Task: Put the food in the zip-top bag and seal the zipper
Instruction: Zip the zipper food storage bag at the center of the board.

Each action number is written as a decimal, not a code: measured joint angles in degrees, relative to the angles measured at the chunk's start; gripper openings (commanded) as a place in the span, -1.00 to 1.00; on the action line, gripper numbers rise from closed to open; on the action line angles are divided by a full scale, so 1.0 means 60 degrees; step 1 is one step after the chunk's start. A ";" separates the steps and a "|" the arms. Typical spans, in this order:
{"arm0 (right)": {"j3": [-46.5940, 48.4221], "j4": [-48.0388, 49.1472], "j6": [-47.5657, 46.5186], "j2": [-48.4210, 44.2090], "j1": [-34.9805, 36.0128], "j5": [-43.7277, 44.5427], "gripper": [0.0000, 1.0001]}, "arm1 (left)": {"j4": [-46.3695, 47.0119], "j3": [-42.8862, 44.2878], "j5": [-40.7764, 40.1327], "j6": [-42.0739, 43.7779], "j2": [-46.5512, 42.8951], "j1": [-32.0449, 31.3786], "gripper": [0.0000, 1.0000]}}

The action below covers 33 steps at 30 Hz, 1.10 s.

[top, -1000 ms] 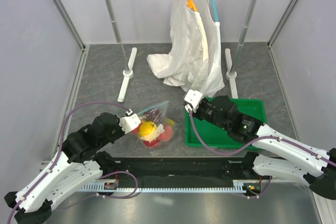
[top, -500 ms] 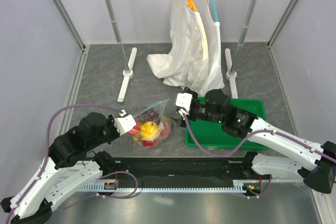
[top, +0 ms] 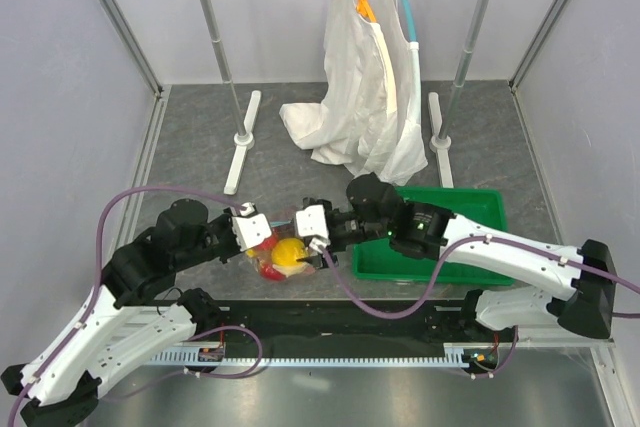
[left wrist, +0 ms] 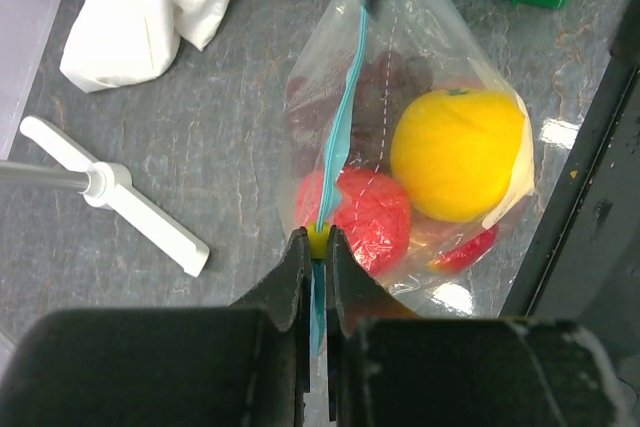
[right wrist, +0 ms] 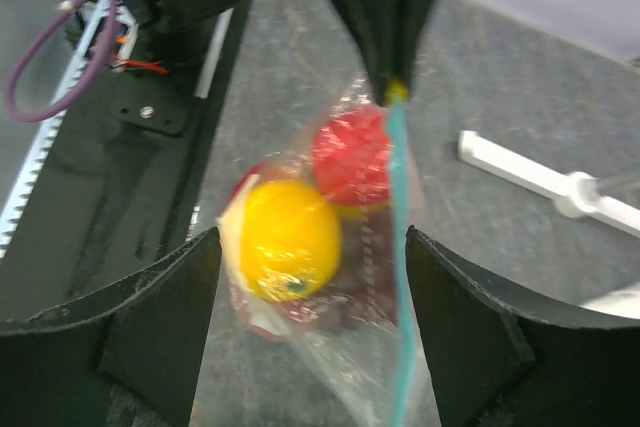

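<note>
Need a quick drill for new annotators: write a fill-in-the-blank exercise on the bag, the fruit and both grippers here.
1. The left gripper is shut on the zip-top bag's teal ____.
2. The right gripper hangs over the bag with its fingers ____.
3. Beside the red fruit in the bag sits a big round fruit coloured ____.
4. The tray beside the bag is ____.
Missing words: zipper, open, yellow, green.
</note>
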 measured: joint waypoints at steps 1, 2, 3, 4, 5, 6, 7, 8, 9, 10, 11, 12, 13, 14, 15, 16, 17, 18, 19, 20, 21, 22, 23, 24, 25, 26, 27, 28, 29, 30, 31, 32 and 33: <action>0.0000 -0.0051 0.0029 0.0120 0.0178 0.0040 0.59 | 0.0022 0.0004 0.0051 0.0000 -0.0011 0.0000 -0.96; 0.0007 -0.0087 0.0047 0.0277 0.0306 0.0106 0.58 | 0.0040 0.0007 0.0080 0.0000 -0.0040 0.0000 -0.96; 0.0018 -0.0098 0.0047 0.0382 0.0433 0.0189 0.57 | 0.0047 0.0007 0.0102 0.0000 -0.0073 0.0000 -0.96; 0.0047 -0.0117 0.0047 0.0514 0.0488 0.0372 0.57 | 0.0055 0.0004 0.0164 0.0000 -0.0131 0.0000 -0.96; 0.0087 -0.0124 0.0040 0.0656 0.0499 0.0546 0.55 | 0.0055 0.0004 0.0226 0.0004 -0.0182 0.0000 -0.96; 0.0120 -0.0124 0.0044 0.0765 0.0495 0.0725 0.54 | 0.0051 0.0004 0.0248 0.0000 -0.0226 0.0000 -0.96; 0.0146 -0.0124 0.0040 0.0871 0.0488 0.0947 0.53 | 0.0047 0.0007 0.0288 0.0000 -0.0280 0.0000 -0.96; 0.0160 -0.0124 0.0040 0.0973 0.0481 0.1162 0.52 | 0.0033 0.0004 0.0317 0.0000 -0.0339 0.0000 -0.96; 0.0160 -0.0124 0.0040 0.1016 0.0470 0.1286 0.51 | 0.0015 0.0004 0.0342 0.0000 -0.0393 0.0000 -0.96; 0.0160 -0.0127 0.0040 0.1038 0.0463 0.1424 0.50 | -0.0015 0.0004 0.0401 0.0000 -0.0448 0.0000 -0.96; 0.0160 -0.0117 0.0036 0.1042 0.0463 0.1537 0.50 | -0.0040 0.0004 0.0448 0.0000 -0.0484 0.0000 -0.96; 0.0160 -0.0087 0.0036 0.1027 0.0463 0.1603 0.49 | -0.0069 0.0004 0.0499 0.0004 -0.0532 0.0000 -0.96; 0.0160 -0.0044 0.0026 0.1020 0.0466 0.1665 0.49 | -0.0087 0.0004 0.0535 0.0004 -0.0572 0.0000 -0.96; 0.0160 0.0004 0.0015 0.1020 0.0466 0.1727 0.48 | -0.0095 0.0004 0.0565 0.0004 -0.0601 0.0000 -0.96; 0.0160 0.0040 -0.0007 0.1020 0.0466 0.1818 0.45 | -0.0095 0.0004 0.0576 0.0004 -0.0616 0.0000 -0.96; 0.0160 0.0058 -0.0044 0.1020 0.0466 0.1898 0.42 | -0.0095 0.0004 0.0594 0.0004 -0.0627 0.0000 -0.96; 0.0164 0.0069 -0.0073 0.1024 0.0466 0.1953 0.33 | -0.0098 0.0004 0.0623 0.0004 -0.0630 0.0000 -0.96; 0.0168 0.0076 -0.0091 0.1031 0.0466 0.1989 0.28 | -0.0098 0.0004 0.0648 0.0004 -0.0634 0.0000 -0.96; 0.0200 0.0062 -0.0157 0.1060 0.0463 0.2004 0.20 | -0.0098 0.0004 0.0670 0.0004 -0.0634 0.0000 -0.96; 0.0251 0.0055 -0.0208 0.1111 0.0463 0.2004 0.17 | -0.0095 0.0004 0.0692 0.0004 -0.0634 0.0000 -0.96; 0.0306 0.0055 -0.0240 0.1177 0.0466 0.1993 0.14 | -0.0095 0.0004 0.0714 0.0004 -0.0634 0.0000 -0.96; 0.0350 0.0040 -0.0299 0.1249 0.0466 0.1978 0.02 | -0.0095 0.0004 0.0729 0.0004 -0.0641 0.0000 -0.96; 0.0397 0.0029 -0.0339 0.1326 0.0466 0.1960 -0.09 | -0.0098 0.0004 0.0732 0.0004 -0.0652 0.0000 -0.96; 0.0430 0.0025 -0.0408 0.1413 0.0466 0.1956 -0.20 | -0.0098 0.0004 0.0732 0.0004 -0.0681 0.0000 -0.96; 0.0441 0.0022 -0.0470 0.1501 0.0466 0.1956 -0.43 | -0.0106 0.0000 0.0736 0.0004 -0.0721 0.0000 -0.96; 0.0452 0.0007 -0.0528 0.1592 0.0466 0.1960 -0.54 | -0.0106 -0.0007 0.0736 0.0004 -0.0772 0.0000 -0.96; 0.0452 -0.0015 -0.0601 0.1687 0.0466 0.1985 -0.63 | -0.0117 -0.0018 0.0736 0.0004 -0.0827 0.0000 -0.96; 0.0452 -0.0044 -0.0648 0.1774 0.0466 0.2011 -0.84 | -0.0138 -0.0018 0.0732 0.0004 -0.0871 0.0000 -0.96; 0.0452 -0.0073 -0.0685 0.1861 0.0466 0.2062 -1.00 | -0.0142 -0.0018 0.0732 0.0000 -0.0907 0.0000 -0.96; 0.0452 -0.0091 -0.0718 0.1923 0.0466 0.2120 -1.00 | -0.0146 -0.0018 0.0729 0.0004 -0.0933 0.0000 -0.96; 0.0459 -0.0106 -0.0739 0.1967 0.0466 0.2153 -1.00 | -0.0157 -0.0022 0.0725 0.0000 -0.0965 0.0000 -0.96; 0.0481 -0.0124 -0.0754 0.1978 0.0470 0.2189 -1.00 | -0.0182 -0.0025 0.0718 -0.0004 -0.0987 0.0000 -0.96; 0.0514 -0.0164 -0.0750 0.1978 0.0488 0.2226 -1.00 | -0.0229 -0.0036 0.0681 -0.0011 -0.1038 0.0000 -0.96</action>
